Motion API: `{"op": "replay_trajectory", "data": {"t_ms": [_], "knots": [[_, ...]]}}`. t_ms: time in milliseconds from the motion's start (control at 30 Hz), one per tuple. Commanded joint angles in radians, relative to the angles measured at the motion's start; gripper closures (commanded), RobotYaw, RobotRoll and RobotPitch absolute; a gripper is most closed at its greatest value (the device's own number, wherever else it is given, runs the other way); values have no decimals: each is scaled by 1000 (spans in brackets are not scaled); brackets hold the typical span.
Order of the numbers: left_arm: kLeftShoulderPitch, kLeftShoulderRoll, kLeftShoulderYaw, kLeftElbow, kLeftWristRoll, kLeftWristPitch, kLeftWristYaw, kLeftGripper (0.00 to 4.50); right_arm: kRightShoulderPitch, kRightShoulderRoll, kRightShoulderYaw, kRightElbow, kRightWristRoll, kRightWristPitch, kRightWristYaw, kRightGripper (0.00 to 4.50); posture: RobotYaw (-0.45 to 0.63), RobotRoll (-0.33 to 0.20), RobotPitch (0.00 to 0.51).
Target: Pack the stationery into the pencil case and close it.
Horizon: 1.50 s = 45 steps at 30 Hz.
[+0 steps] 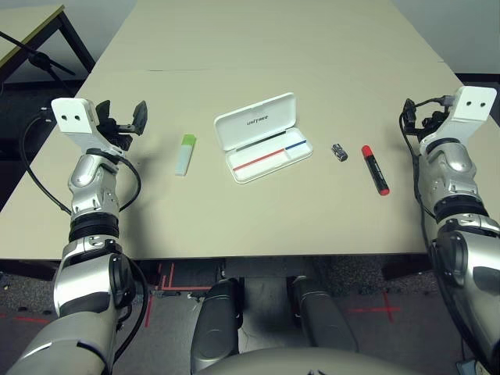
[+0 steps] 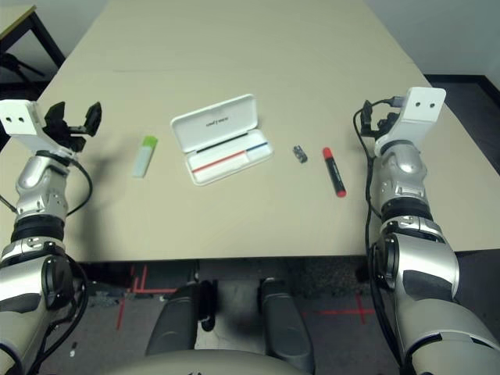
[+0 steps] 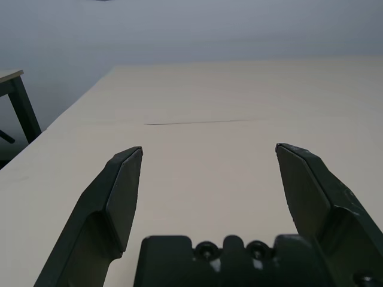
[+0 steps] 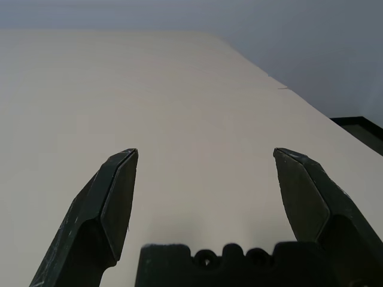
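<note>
The white pencil case point(image 1: 255, 120) lies open in the middle of the table, lid folded back, a red and a blue stripe in its tray point(image 1: 269, 158). Left of it lies a flat white stick with a green end point(image 1: 185, 154). To its right sit a tiny silver-black cylinder point(image 1: 339, 152) and a black marker with red ends. My left gripper point(image 1: 123, 117) hovers at the table's left edge, open and empty, left of the stick. My right gripper point(image 4: 205, 156) is raised near the right edge, right of the marker, open with nothing between its fingers.
The beige table point(image 1: 258, 47) stretches far back behind the case, with a seam across it. A second table point(image 1: 23, 27) with dark legs stands beyond the left edge. The front edge runs just ahead of my body.
</note>
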Motion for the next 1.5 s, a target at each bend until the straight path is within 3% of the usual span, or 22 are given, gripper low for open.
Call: {"op": "replay_trajectory", "data": {"t_ms": [33, 567, 967, 1367, 1500], "knots": [[12, 5, 13, -11, -16, 9, 9, 20, -21, 14, 11, 23, -10, -5, -1, 0, -20, 0, 156], [35, -10, 8, -63, -20, 15, 5, 20, -22, 7, 12, 12, -10, -10, 61, 0, -30, 0, 149], [116, 74, -2, -292, -54, 155, -94, 20, 108, -139, 207, -264, -20, 155, 705, 0, -21, 0, 154], [251, 132, -113, -677, -113, 448, -263, 20, 220, -244, 293, -554, 22, 449, 1014, 0, 4, 0, 158], [295, 140, -163, -840, -200, 632, -316, 20, 231, -250, 304, -601, 17, 495, 1033, 0, 5, 0, 160]]}}
